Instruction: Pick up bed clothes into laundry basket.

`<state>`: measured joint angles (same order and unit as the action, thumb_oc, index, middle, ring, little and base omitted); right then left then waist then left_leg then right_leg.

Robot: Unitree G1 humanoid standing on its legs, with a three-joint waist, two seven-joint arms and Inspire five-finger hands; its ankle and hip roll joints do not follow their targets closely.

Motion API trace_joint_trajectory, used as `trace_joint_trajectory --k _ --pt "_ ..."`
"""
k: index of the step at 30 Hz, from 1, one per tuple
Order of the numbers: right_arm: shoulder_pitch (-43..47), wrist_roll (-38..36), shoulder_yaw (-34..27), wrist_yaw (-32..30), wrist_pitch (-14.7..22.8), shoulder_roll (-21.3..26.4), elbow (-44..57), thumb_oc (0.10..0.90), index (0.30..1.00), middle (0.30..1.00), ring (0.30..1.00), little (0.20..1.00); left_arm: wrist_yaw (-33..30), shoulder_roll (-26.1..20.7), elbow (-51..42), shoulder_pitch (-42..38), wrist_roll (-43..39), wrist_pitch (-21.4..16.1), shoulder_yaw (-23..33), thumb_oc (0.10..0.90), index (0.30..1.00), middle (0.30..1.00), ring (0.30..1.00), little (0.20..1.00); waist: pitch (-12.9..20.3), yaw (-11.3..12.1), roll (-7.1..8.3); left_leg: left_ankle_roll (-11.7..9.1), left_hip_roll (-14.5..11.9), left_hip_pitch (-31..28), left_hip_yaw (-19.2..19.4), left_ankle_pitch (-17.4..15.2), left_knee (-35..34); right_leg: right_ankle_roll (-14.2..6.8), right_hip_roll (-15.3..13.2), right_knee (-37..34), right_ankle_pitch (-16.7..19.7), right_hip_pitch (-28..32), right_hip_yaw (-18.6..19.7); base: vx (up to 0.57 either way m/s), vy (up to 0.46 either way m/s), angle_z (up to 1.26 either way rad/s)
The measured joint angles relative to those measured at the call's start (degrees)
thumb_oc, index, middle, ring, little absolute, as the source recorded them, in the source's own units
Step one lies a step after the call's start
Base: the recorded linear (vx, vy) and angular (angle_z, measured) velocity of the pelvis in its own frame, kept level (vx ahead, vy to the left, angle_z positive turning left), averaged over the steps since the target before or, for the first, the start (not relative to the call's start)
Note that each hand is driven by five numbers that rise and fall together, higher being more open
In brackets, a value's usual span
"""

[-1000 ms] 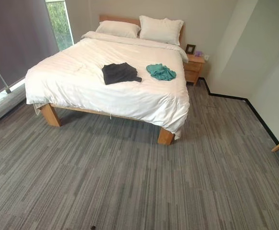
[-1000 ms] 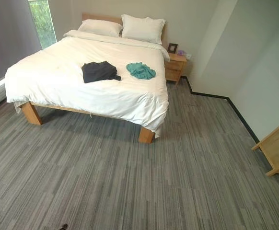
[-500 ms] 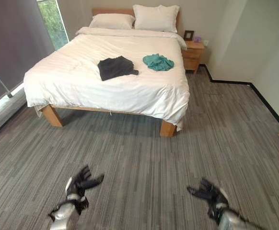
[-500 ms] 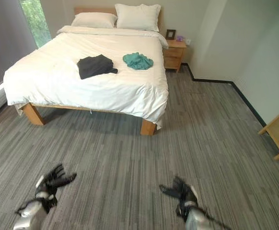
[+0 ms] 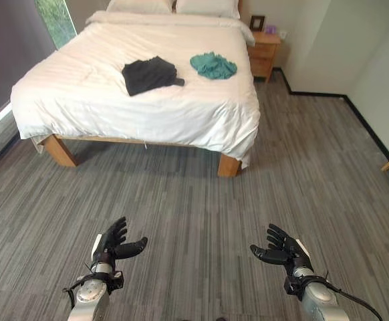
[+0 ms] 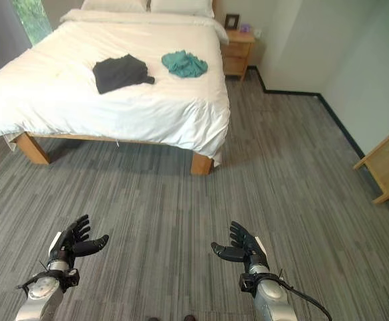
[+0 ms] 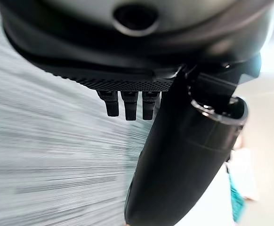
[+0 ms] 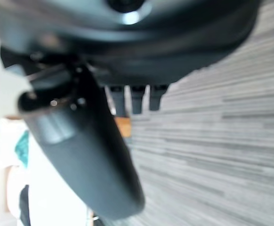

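You see a black folded garment (image 5: 151,73) and a teal crumpled garment (image 5: 213,65) on the white-quilted wooden bed (image 5: 101,107), above grey-striped carpet (image 5: 201,214).

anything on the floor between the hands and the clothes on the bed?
Nothing visible. Open carpet lies between both robot hands, left and right, and the bed, where the dark garment and teal garment lie.
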<state>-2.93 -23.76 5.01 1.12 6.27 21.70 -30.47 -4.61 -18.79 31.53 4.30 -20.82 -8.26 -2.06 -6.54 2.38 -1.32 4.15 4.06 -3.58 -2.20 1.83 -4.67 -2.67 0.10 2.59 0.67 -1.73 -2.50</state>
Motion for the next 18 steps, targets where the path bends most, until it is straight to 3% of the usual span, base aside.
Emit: trace_joint_trajectory --k 1,2,3,4,5,7,9,11,12,13,15,16,17,18 --pt "0.7 0.1 -0.2 -0.1 0.0 0.3 1.2 0.800 0.900 0.900 0.900 0.900 0.0 0.1 -0.2 -0.2 0.0 0.0 0.0 0.800 0.900 0.900 0.900 0.900 -1.6 -0.2 -1.42 0.8 -0.9 0.5 0.4 -0.2 1.0 -1.9 0.2 11.9 -1.9 -6.4 0.1 0.21 0.267 -0.17" --pt "0.8 0.7 -0.4 0.0 0.0 0.3 2.1 0.800 0.900 0.900 0.900 0.900 0.1 -0.1 -0.2 -0.6 0.1 0.1 0.1 0.800 0.900 0.900 0.900 0.900 -2.8 -0.6 -1.57 1.6 -0.7 0.9 0.4 -1.3 2.6 -2.2 0.0 21.6 -1.9 -11.3 0.5 0.19 0.193 -0.19" --pt "1.0 1.0 -0.3 0.1 0.0 0.3 2.4 0.800 0.900 0.900 0.900 0.900 0.1 -0.5 -0.4 -0.7 0.1 0.1 -0.2 0.800 0.900 0.900 0.900 0.900 -3.8 -0.8 -1.49 2.5 -0.8 0.6 0.5 -2.2 3.3 -3.0 -0.3 28.1 -1.8 -14.1 0.6 0.40 0.029 -0.11" --pt "1.0 1.2 -0.2 0.1 0.0 0.1 2.6 0.800 0.900 0.900 0.900 0.900 0.1 -1.1 -0.4 -0.6 0.2 0.2 -0.2 0.800 0.900 0.900 0.900 0.900 -4.3 -0.8 -1.08 1.8 -0.5 0.4 1.2 -1.7 3.7 -3.8 -1.5 34.0 -2.9 -17.1 0.6 0.52 -0.032 -0.03" --pt "0.1 1.4 0.0 0.1 -0.3 0.7 3.1 0.800 0.900 0.900 0.900 0.900 0.2 -1.4 -0.9 -0.4 0.5 0.9 0.0 0.800 0.900 0.900 0.900 0.900 -4.3 -2.1 0.01 3.0 1.0 -0.1 1.6 -3.7 4.6 -4.7 -4.7 39.1 -3.7 -22.1 0.7 0.74 -0.098 0.03" --pt "-0.9 2.1 -0.7 0.7 -0.4 0.9 6.2 0.800 0.900 0.900 0.900 0.900 0.2 -1.8 -1.3 -0.5 0.5 1.0 0.6 0.800 0.900 0.900 0.900 0.900 -4.6 -3.0 0.17 2.3 1.4 0.3 0.3 -4.4 5.0 -5.6 -6.5 31.4 -3.9 -22.6 1.3 0.69 -0.191 0.12" --pt "-2.4 2.1 -1.0 1.3 -0.2 0.8 7.7 0.800 0.900 0.900 0.900 0.900 0.2 -2.5 -0.2 -2.6 0.6 1.1 0.6 0.800 0.900 0.900 0.900 0.900 -4.7 -5.4 0.80 1.8 1.4 1.9 -2.5 -4.5 5.8 -6.1 -6.4 16.6 -3.7 -21.2 1.1 0.69 -0.188 0.55" --pt "-4.9 2.3 -1.0 1.4 -0.6 0.2 8.0 0.800 0.900 0.900 0.900 0.900 0.2 -2.6 0.1 -5.3 0.8 1.2 0.7 0.800 0.900 0.900 0.900 0.900 -4.4 -7.7 2.50 1.6 1.3 2.8 -5.7 -5.8 6.7 -7.8 -6.4 1.9 -0.2 -20.2 0.2 0.57 -0.143 0.72" --pt "-5.3 2.3 -1.0 1.4 -0.8 -0.2 7.9 0.800 0.900 0.900 0.900 0.900 0.1 -2.4 -0.1 -5.4 0.9 1.2 0.7 0.800 0.900 0.900 0.900 0.900 -4.3 -7.8 2.78 1.2 1.0 2.7 -6.3 -6.8 7.4 -7.7 -6.3 0.3 0.7 -19.7 -0.8 0.62 -0.183 0.61" --pt "-6.1 2.3 -1.0 1.4 -1.3 -0.6 7.1 0.800 0.900 0.900 0.900 0.900 0.2 -2.3 -0.1 -5.3 1.0 1.2 -0.1 0.800 0.900 0.900 0.900 0.900 -4.1 -9.4 3.20 1.5 0.3 1.5 -7.8 -8.3 9.1 -6.0 -5.8 -2.0 2.6 -18.3 -2.7 0.65 -0.189 0.42" --pt "-7.9 2.2 -0.9 2.1 -1.5 -0.8 6.2 0.800 0.900 0.900 0.900 0.900 0.5 -2.0 -0.4 -3.0 2.2 1.2 -1.1 0.800 0.900 0.900 0.900 0.900 -2.0 -9.5 3.23 -1.5 -2.4 -2.7 -8.1 -11.9 9.1 -3.1 -3.2 -0.9 4.7 -14.1 -3.1 0.78 -0.262 0.27" --pt "-9.1 2.2 -0.8 2.5 -1.8 -0.9 5.5 0.800 0.900 0.900 0.900 0.900 0.4 -1.5 -0.4 -1.0 2.9 1.3 -1.4 0.800 0.900 0.900 0.900 0.900 0.2 -9.3 2.87 -3.7 -3.8 -4.4 -8.2 -14.1 11.2 0.2 -1.5 1.0 6.2 -12.5 -3.5 0.65 -0.323 0.21" --pt "-8.7 1.9 -1.2 2.2 -1.7 -1.2 4.5 0.800 0.900 0.900 0.900 0.900 0.3 -1.5 -0.4 -0.8 2.9 1.3 -2.4 0.800 0.900 0.900 0.900 0.900 1.0 -9.5 2.64 -6.0 -4.4 -1.2 -8.3 -16.5 20.8 2.1 -0.6 3.8 5.4 -12.4 -4.2 0.65 -0.406 0.34" --pt "-8.3 1.1 -1.3 1.9 -2.0 -1.2 4.3 0.800 0.900 0.900 0.900 0.900 0.9 -1.3 -0.5 -1.7 2.9 1.7 -2.7 0.800 0.900 0.900 0.900 0.900 0.6 -9.4 3.60 -6.8 -4.2 6.2 -5.7 -15.6 37.8 6.5 -0.4 4.6 3.4 -10.7 -5.1 0.58 -0.397 0.16"
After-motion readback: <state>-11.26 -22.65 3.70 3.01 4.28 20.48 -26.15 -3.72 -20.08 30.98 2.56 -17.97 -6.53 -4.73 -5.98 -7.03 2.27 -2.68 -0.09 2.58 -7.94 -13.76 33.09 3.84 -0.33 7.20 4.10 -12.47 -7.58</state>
